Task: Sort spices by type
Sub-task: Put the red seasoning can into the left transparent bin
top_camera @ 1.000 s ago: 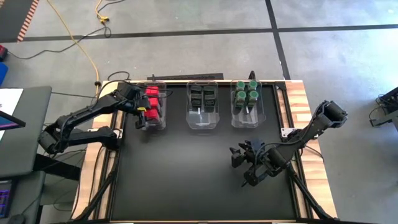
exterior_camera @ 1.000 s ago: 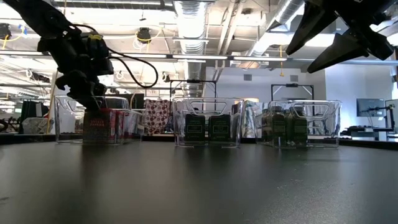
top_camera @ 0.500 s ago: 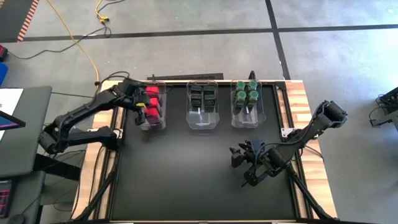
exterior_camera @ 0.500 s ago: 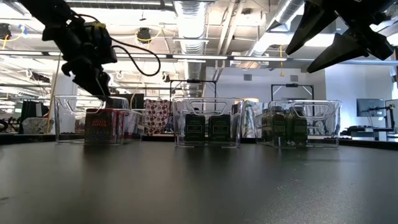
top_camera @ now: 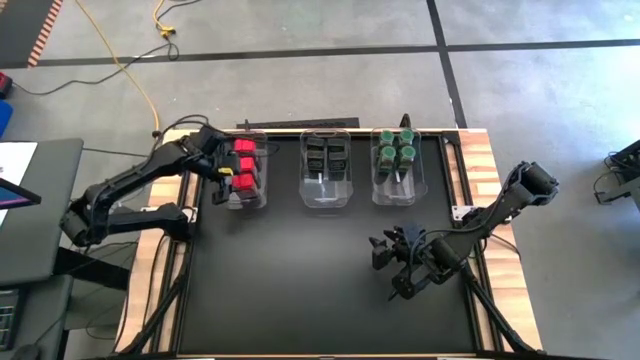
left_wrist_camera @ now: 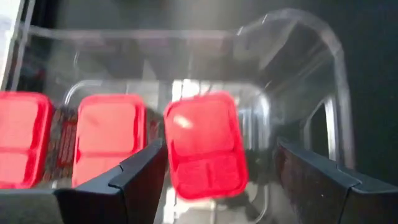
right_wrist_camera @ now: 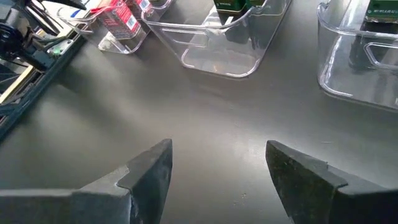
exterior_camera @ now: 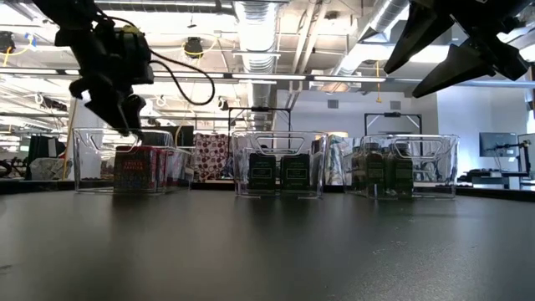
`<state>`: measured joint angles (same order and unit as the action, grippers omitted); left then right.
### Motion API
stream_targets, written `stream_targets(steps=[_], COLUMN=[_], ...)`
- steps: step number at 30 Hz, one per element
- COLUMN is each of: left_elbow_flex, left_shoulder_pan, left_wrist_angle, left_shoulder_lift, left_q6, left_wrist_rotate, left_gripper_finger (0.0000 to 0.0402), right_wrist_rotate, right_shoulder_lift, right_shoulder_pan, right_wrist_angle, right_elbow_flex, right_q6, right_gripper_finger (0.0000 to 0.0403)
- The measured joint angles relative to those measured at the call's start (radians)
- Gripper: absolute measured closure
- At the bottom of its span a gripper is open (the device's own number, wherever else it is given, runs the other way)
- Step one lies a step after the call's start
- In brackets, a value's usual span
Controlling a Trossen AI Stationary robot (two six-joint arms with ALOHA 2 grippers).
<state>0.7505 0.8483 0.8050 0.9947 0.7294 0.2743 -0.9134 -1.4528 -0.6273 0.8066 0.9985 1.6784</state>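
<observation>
Several red-topped blocky containers (top_camera: 245,165) stand in the left clear bin (top_camera: 243,203), also seen in the low view (exterior_camera: 134,170). Dark rectangular ones (top_camera: 327,155) stand in the middle bin, and green-lidded jars (top_camera: 396,150) in the right bin. My left gripper (top_camera: 222,172) hangs open above the near end of the left bin (exterior_camera: 125,125). In its wrist view (left_wrist_camera: 217,180) one red-topped container (left_wrist_camera: 205,146) shows below, between the fingers. My right gripper (top_camera: 395,262) hovers open over the table's right half (right_wrist_camera: 214,168).
The three clear bins line the far edge of the black table top (top_camera: 300,280). The middle bin (right_wrist_camera: 217,37) has bare floor at its near end. Wooden rails run along both table sides. A yellow cable lies on the floor beyond the table.
My left gripper has risen out of the left bin and drifted slightly toward the table's left edge. The red-topped container that was under it stays standing in the bin.
</observation>
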Motion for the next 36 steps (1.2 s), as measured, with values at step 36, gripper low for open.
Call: stream_targets(steps=[36], left_elbow_flex=[-0.017], left_shoulder_pan=[-0.003], left_wrist_angle=[0.001], left_shoulder_lift=[0.000], left_q6=[0.038], left_wrist_rotate=[-0.185], left_gripper_finger=[0.0120], right_wrist_rotate=[0.000], right_shoulder_lift=[0.000], right_shoulder_pan=[0.000], right_wrist_angle=[0.000], right_elbow_flex=[0.000], right_q6=[-0.012], right_gripper_finger=[0.0117])
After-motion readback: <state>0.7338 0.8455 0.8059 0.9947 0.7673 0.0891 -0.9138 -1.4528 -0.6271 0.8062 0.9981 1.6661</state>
